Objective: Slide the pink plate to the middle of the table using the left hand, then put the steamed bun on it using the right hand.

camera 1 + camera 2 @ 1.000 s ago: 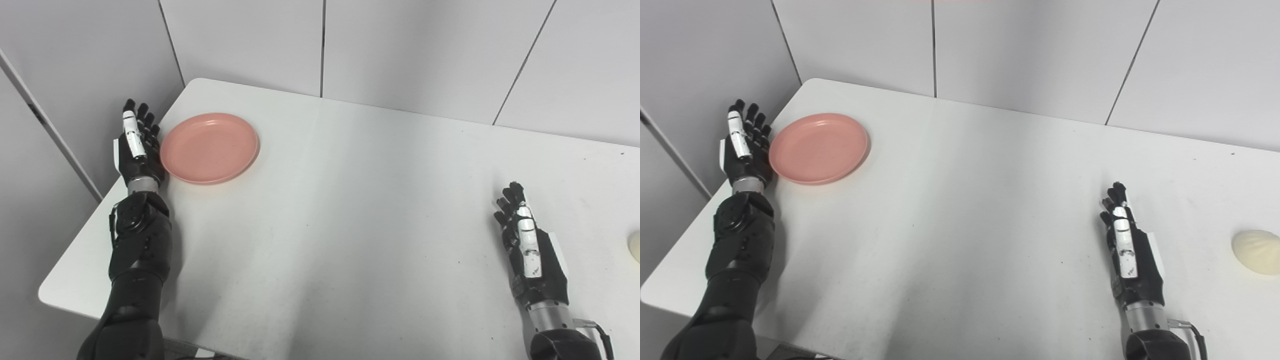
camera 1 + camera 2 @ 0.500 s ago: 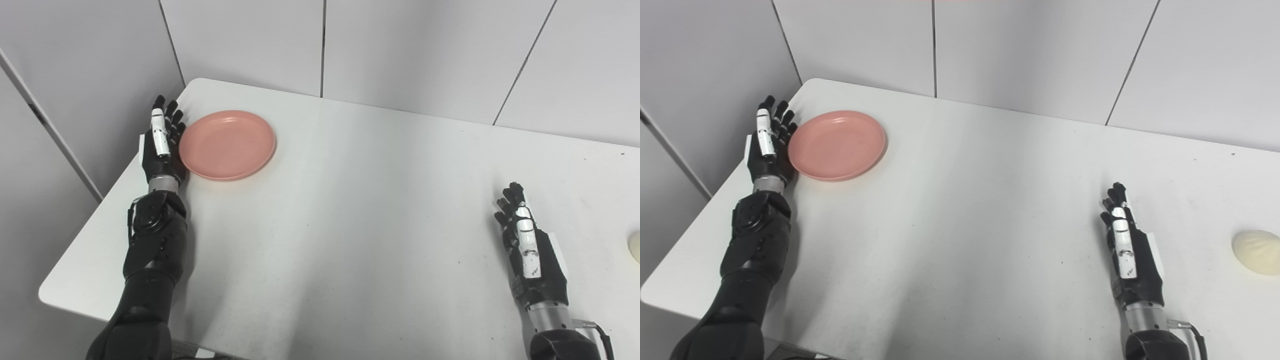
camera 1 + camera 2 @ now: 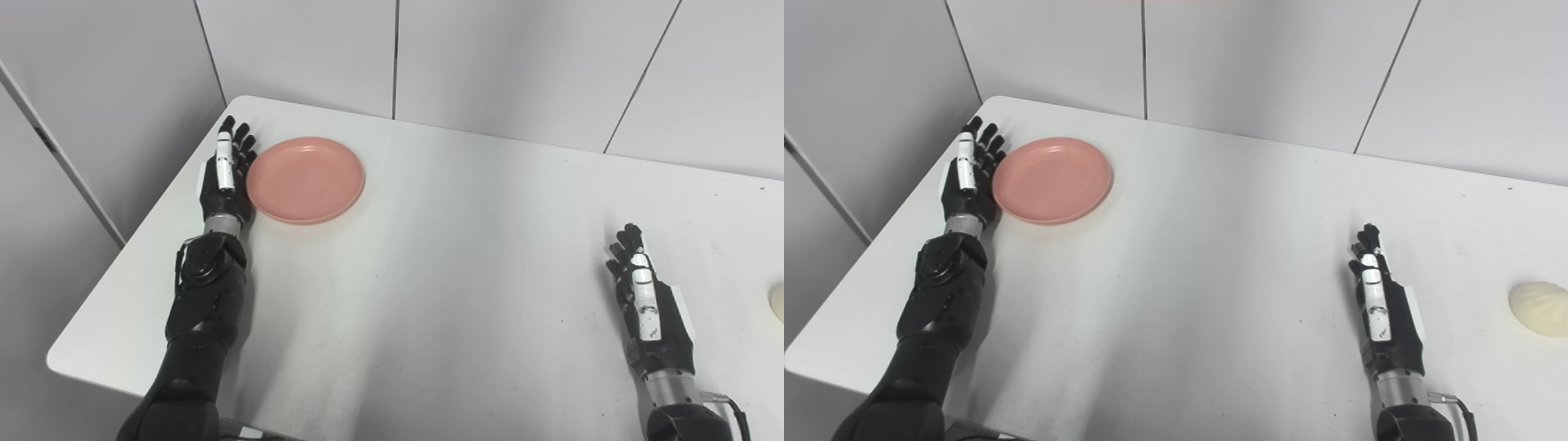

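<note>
Surface: white table [image 3: 429, 275], grey panel walls.
Pink plate [image 3: 305, 179]: round, flat, rim up, far-left.
Left hand [image 3: 225, 177]: edge-on, fingers spread, touching plate's left rim.
Right hand [image 3: 1384, 315]: empty, fingers extended, left of steamed bun [image 3: 1538, 308].

steamed bun [image 3: 778, 301] | cut by right edge, both eye views

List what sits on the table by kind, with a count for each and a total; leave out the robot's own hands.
Pink plate: 1
Steamed bun: 1
Total: 2
</note>
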Controlling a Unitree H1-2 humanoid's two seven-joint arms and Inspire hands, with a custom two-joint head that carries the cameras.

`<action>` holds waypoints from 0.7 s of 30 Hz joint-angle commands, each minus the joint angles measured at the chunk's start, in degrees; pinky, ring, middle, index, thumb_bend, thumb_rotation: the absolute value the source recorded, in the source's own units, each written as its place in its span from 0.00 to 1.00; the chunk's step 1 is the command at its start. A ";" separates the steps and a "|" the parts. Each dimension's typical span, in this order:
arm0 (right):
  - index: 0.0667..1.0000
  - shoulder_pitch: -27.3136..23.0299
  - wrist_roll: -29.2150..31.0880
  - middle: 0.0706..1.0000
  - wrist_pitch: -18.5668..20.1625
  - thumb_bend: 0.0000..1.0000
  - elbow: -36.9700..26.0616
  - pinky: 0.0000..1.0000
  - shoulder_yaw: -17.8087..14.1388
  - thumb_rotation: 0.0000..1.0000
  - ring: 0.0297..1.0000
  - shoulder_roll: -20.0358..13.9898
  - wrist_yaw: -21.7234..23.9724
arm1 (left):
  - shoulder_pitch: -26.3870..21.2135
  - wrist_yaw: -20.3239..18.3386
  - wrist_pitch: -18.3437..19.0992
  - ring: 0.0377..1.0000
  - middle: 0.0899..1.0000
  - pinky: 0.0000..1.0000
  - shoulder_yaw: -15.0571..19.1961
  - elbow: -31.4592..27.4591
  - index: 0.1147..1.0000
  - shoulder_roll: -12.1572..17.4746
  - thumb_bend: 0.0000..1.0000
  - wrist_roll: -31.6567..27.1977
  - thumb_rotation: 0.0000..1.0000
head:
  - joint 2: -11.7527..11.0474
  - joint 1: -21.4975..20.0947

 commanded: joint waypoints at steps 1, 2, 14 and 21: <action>1.00 1.05 -0.24 1.00 0.99 0.24 -0.28 1.00 0.32 1.00 1.00 0.59 -0.42 | 1.02 -0.20 3.43 0.96 0.96 1.00 -0.88 0.62 0.95 -1.11 0.40 0.50 1.00 | 0.00 -0.14; 1.00 1.10 -0.42 1.00 1.16 0.24 -0.38 1.00 0.37 1.00 1.00 0.74 -0.62 | 1.13 -0.11 3.73 0.95 0.95 1.00 -1.22 0.18 0.95 -1.32 0.41 0.92 1.00 | 0.05 -0.44; 1.00 1.18 -0.95 1.00 0.92 0.23 -0.49 1.00 0.92 1.00 1.00 1.29 -1.20 | 2.35 -1.39 6.40 0.95 0.94 1.00 -3.98 -4.67 0.93 -3.16 0.42 2.05 1.00 | 0.40 -2.57; 1.00 1.27 -1.72 1.00 1.04 0.24 -0.50 1.00 1.10 1.00 1.00 1.64 -1.60 | 3.28 -1.14 8.52 0.94 0.93 0.99 -5.83 -8.66 0.93 -4.35 0.42 3.55 1.00 | 0.54 -3.91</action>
